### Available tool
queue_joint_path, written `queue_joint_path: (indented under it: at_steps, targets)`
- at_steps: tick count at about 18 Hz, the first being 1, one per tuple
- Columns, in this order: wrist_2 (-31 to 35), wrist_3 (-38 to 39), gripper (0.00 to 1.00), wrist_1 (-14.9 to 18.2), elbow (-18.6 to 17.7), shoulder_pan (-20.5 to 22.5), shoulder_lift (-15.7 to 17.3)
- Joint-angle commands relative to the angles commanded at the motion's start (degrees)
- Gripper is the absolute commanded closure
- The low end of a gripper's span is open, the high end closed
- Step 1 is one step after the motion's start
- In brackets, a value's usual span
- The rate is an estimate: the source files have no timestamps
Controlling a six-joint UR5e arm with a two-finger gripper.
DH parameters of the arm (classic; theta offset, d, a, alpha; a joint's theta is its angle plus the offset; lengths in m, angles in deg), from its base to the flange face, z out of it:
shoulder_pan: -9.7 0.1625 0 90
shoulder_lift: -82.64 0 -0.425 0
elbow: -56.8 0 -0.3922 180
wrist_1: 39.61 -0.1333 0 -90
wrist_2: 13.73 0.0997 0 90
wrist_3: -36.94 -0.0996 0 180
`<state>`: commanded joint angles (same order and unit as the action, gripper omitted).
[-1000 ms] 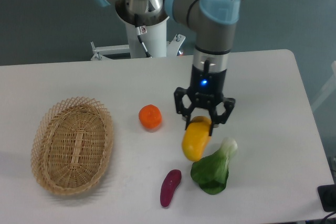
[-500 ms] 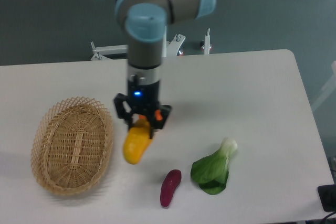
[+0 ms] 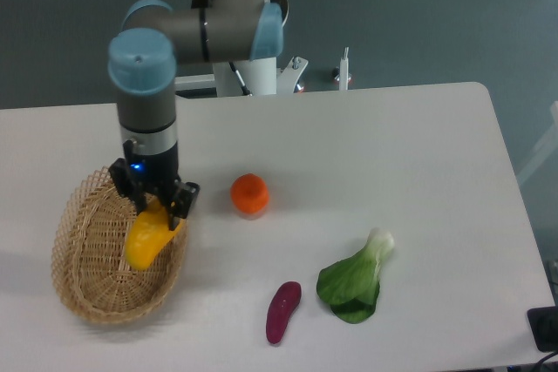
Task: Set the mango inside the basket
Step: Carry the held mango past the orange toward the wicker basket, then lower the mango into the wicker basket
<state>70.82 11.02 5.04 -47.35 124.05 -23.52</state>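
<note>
Tabletop scene from the fixed camera, left to right. At the far left lies the basket, a shallow oval of tan wicker with an open lattice rim, resting on the white table. Above its right half hangs the gripper, pointing down at a slight tilt from the arm's grey wrist, a blue light showing on its body; its two black fingers are clamped on the upper end of the mango. The mango, yellow and oblong, hangs tilted with its lower end toward the left, within the outline of the basket; whether it touches the weave cannot be told. Just right of the basket's rim, apart from it, sits the round orange. Nearer the front edge lies the small purple vegetable, elongated and slightly tilted. To its right, close but not touching, lies the leafy green, pale stalk end pointing up and to the right, dark leaves toward the front
</note>
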Motion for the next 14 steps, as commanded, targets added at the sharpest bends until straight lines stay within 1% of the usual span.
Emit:
queue_joint_path:
  at_steps: [4,11,14]
  targets:
    - [-0.1,-0.1,0.47,0.0,0.1,-2.0,-2.4]
    - [0.0,-0.1,0.47,0.0,-0.1,-3.2,-5.2]
    - [-0.1,0.0,0.43,0.0,0.4,-3.9,-6.2]
